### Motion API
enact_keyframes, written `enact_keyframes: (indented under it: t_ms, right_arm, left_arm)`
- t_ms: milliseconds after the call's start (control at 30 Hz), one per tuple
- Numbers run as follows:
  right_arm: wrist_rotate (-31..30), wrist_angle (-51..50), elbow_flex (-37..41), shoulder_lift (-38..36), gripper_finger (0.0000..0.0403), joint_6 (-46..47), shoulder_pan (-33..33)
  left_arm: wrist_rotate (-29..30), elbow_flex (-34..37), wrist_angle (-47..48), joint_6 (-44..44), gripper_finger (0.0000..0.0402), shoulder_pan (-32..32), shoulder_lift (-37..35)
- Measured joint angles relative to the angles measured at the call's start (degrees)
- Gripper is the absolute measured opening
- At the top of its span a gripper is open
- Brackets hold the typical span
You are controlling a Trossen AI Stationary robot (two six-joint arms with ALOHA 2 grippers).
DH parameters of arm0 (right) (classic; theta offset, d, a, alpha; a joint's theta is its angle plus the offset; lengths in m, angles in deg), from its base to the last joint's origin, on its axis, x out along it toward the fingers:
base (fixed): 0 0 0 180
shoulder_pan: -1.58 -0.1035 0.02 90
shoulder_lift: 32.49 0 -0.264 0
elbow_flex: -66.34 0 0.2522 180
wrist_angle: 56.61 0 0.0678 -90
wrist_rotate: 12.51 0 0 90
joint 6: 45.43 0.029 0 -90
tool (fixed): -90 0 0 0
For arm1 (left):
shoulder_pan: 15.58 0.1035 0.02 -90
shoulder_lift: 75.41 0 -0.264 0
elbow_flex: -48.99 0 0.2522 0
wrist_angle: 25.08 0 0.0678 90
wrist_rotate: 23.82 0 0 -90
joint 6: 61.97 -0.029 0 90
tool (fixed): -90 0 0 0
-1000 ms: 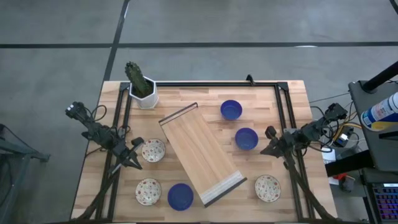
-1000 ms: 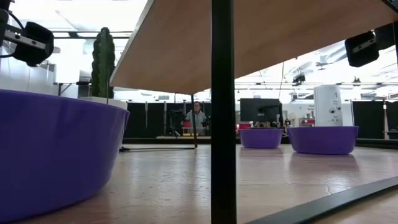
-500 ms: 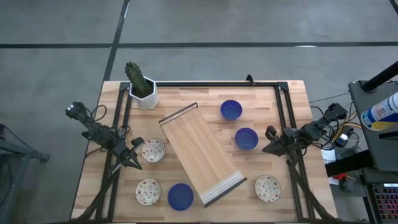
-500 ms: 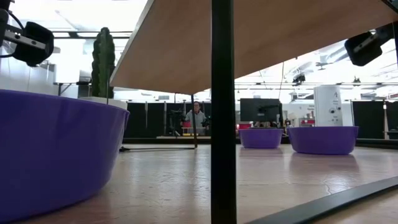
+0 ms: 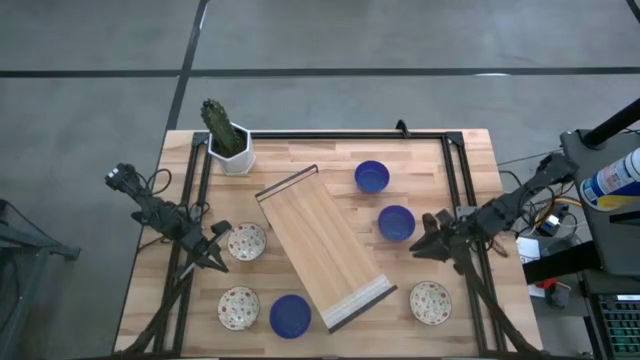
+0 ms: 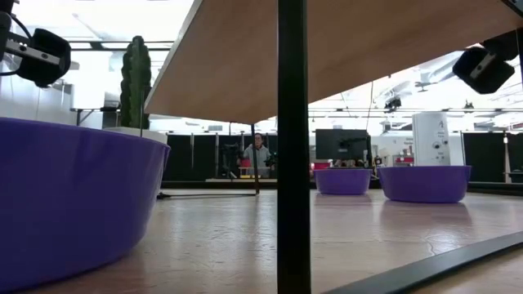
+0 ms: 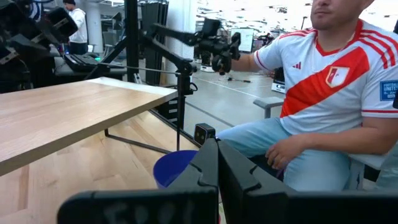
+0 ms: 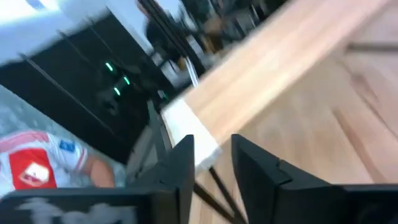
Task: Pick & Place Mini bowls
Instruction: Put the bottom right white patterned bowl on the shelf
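centrally, tilted board (image 5: 324, 248) divides the mini bowls (image 5: 396, 222).

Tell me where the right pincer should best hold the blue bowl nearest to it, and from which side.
Probably the rim of the blue bowl, from above: it sits upright and shallow, so one finger goes inside, one outside. The edge facing the right pincer is nearest.

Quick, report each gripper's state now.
Left gripper: shut, holding nothing, beside a floral bowl.
Right gripper: open, empty, near a blue bowl.

Even overhead light; bright backlit glare in low view; right wrist view motion-blurred.
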Motion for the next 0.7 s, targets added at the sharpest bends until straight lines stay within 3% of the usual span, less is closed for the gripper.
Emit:
enact_keyframes:
  t_ms: [233,533,700]
  right_arm:
    - [5.9,-20.3,-17.4,18.1,0.0156,11.5,-2.1]
    - [11.4,-34.5,-37.8,41.1,0.0160,27.8,-12.2]
    - [13.1,-43.5,-50.1,55.6,0.0160,30.7,-16.4]
  left_arm:
    - [0.0,0.0,0.0,0.0,0.0000,0.0,0.0]
    - [0.0,0.0,0.0,0.0,0.0000,0.0,0.0]
    - [0.0,0.0,0.0,0.0,0.0000,0.0,0.0]
